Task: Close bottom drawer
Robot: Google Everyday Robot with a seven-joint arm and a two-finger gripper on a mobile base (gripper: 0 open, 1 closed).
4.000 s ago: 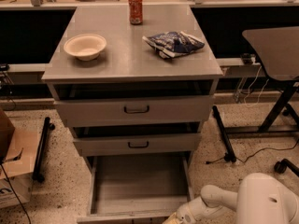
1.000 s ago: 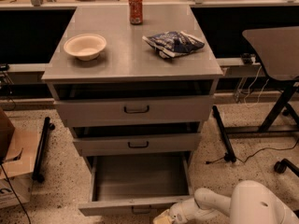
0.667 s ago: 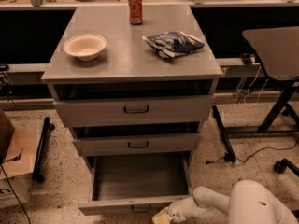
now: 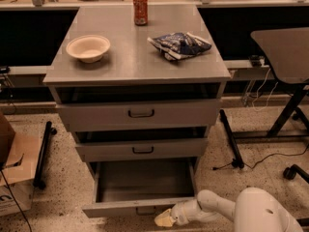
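The bottom drawer [image 4: 145, 182] of the grey cabinet stands pulled out, its long shallow tray empty. Its narrow front [image 4: 120, 208] faces me near the lower edge, with a small dark loop handle [image 4: 145, 210] just below its middle. My gripper [image 4: 164, 219] is at the end of the white arm [image 4: 212, 208], low on the right, touching the drawer front just right of the handle.
The top drawer [image 4: 140, 114] and middle drawer [image 4: 140, 150] are slightly ajar above. On the cabinet top sit a bowl [image 4: 88, 48], a red can [image 4: 140, 8] and a blue snack bag [image 4: 179, 45]. A cardboard box [image 4: 12, 173] is at left, a desk leg [image 4: 285, 117] at right.
The gripper has slid left along the drawer front toward the handle, and the drawer front sits a little farther in than four seconds ago.
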